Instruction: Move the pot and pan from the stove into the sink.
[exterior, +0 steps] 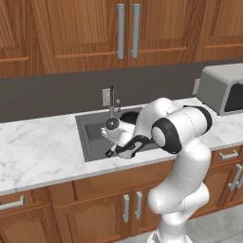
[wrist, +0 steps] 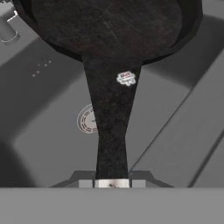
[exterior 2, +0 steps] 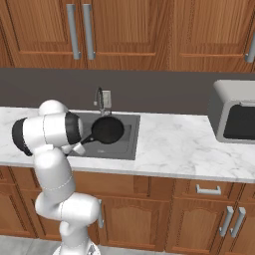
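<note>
The arm is bent low over the sink (exterior: 90,137), holding the pan (exterior 2: 107,129) out above the dark basin. From the right side the pan is plain to see: a flat black disc hanging over the sink, its thin handle running back toward the arm's wrist. From the left side the arm's own white links cover most of it, and just a dark sliver of the pan (exterior: 129,115) peeks out behind the elbow, close to the faucet (exterior: 112,107).

The hand view gives what neither base camera can. It looks straight along the pan's handle (wrist: 111,127), which widens toward the round black bowl at the top, with a small silver mark on the handle near the bowl. Below the handle lies the sink floor with its round drain (wrist: 87,119), so the pan is up off the bottom, not resting on it. The fingers (wrist: 85,182) are clamped on the near end of the handle, one on each side of its pale tip.

The right base view also takes in the white marble bench (exterior 2: 179,144) and a grey microwave (exterior 2: 234,118) standing well apart from the sink.
</note>
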Robot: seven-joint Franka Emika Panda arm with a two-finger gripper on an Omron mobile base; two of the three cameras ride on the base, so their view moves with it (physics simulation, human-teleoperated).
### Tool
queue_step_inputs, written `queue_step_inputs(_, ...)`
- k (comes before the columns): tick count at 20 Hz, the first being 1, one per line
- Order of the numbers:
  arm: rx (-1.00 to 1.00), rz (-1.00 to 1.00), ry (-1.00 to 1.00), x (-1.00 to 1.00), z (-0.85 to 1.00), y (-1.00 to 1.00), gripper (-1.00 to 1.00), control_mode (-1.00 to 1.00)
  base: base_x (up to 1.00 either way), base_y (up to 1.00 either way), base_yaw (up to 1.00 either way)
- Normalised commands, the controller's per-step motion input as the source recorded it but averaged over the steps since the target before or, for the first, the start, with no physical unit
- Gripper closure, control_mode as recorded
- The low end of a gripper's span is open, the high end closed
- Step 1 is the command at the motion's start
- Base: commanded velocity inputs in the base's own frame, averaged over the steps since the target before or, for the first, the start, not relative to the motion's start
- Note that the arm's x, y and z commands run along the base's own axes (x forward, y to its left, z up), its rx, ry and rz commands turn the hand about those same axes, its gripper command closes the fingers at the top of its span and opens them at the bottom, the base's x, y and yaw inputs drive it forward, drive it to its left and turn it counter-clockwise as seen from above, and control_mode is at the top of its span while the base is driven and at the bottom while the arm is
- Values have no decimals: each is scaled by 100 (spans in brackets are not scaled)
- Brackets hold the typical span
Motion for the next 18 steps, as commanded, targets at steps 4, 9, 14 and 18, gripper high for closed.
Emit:
queue_step_inputs(4,5,0,5,1,-21,0,100,-100,0,0,0)
queue_step_inputs(9,2,-7,7,30,-12,8,100,-100,0,0,0)
queue_step_inputs(14,0,-12,13,75,0,13,100,-100,0,0,0)
queue_step_inputs(18,0,-13,11,75,-1,15,100,-100,0,0,0)
